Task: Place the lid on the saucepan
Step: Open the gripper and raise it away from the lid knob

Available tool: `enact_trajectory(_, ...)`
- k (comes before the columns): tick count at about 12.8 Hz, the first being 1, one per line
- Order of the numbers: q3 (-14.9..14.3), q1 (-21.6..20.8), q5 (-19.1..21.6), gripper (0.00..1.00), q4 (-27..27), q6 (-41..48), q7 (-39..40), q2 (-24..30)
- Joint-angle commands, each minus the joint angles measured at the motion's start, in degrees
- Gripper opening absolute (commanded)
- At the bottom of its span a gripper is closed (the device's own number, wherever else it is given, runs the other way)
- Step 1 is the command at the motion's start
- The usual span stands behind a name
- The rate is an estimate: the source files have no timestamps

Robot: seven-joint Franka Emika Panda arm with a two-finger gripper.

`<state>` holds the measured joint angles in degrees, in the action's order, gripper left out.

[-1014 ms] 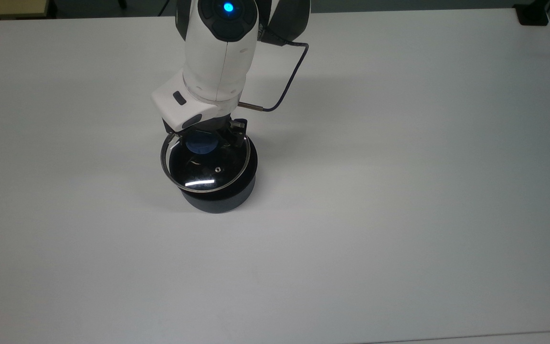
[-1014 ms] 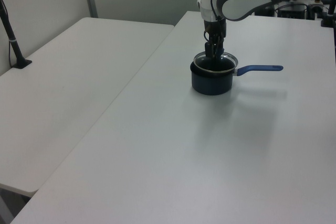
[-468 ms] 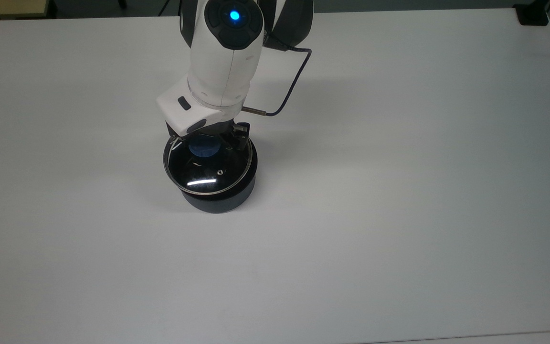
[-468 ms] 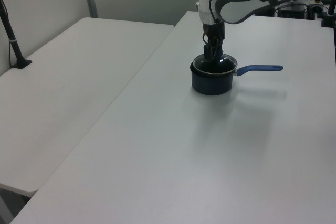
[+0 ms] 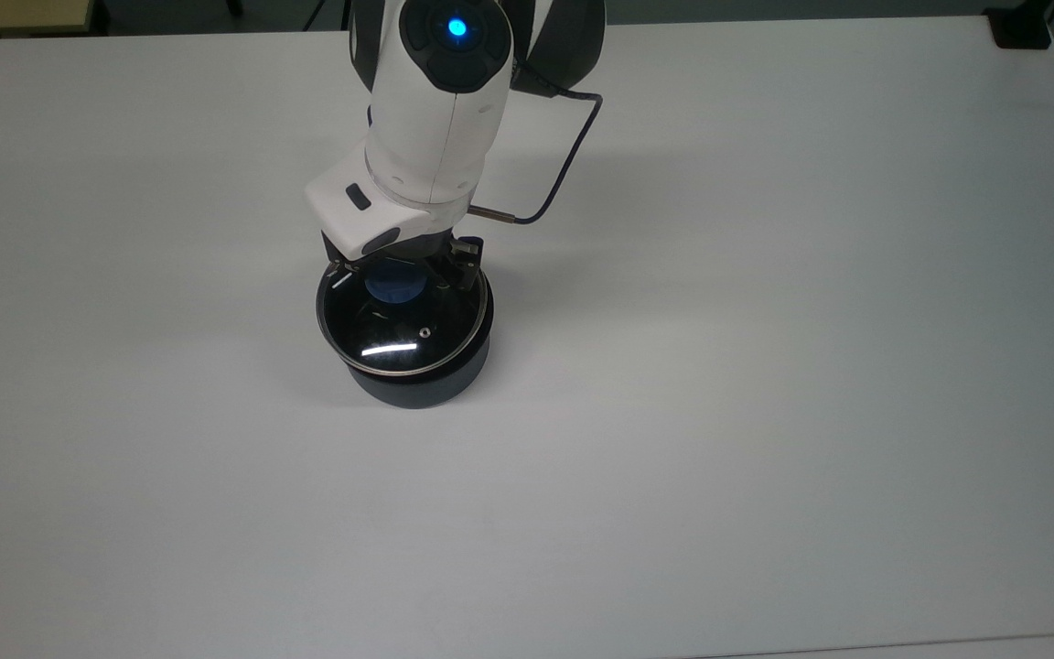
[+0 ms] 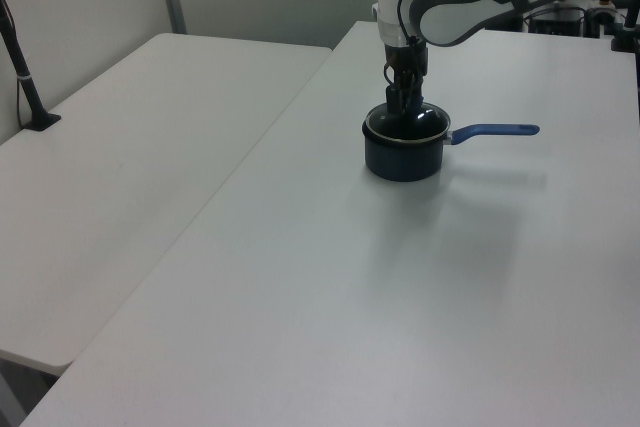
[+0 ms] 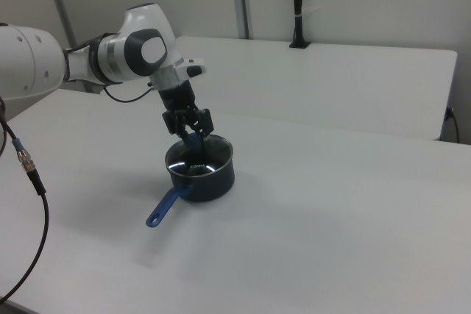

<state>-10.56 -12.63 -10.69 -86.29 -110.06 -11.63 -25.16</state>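
On white table (image 5: 765,366): saucepan (image 6: 402,155), handle toward left view's right; pincer (image 5: 396,279) pinching lid (image 5: 403,334) knob.

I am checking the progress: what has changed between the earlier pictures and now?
The lid, gripped by its blue knob in the hand, came down and is now nearly seated on the saucepan. The saucepan itself did not move.

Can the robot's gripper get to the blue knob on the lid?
Yes, it looks that way: the gripper is already right at the blue knob of the lid over the saucepan, with nothing between them.
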Motion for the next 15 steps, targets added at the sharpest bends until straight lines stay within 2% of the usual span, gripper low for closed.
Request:
enact_trajectory(1,0.19,-0.82,-1.00,0.49,-0.02,-1.92,-1.91,-0.93)
enact_trajectory(5,0.19,-0.90,-1.61,0.49,-0.02,-2.62,-2.26,-1.20)
enact_trajectory(6,0.19,-0.82,-1.88,0.64,-0.02,-2.62,-2.26,-1.20)
enact_trajectory(7,0.28,-0.82,-1.79,1.00,-0.02,-2.53,-2.26,-1.12)
enact_trajectory(10,0.10,-0.21,-0.57,1.00,-0.02,-2.01,-2.35,0.28)
enact_trajectory(12,0.19,0.84,3.98,1.00,-0.54,0.61,-1.83,5.36)
enact_trajectory(13,0.89,2.07,4.79,1.00,-1.07,4.46,-0.69,8.26)
enact_trajectory(15,6.05,6.02,5.41,1.00,-7.45,7.65,1.17,15.98)
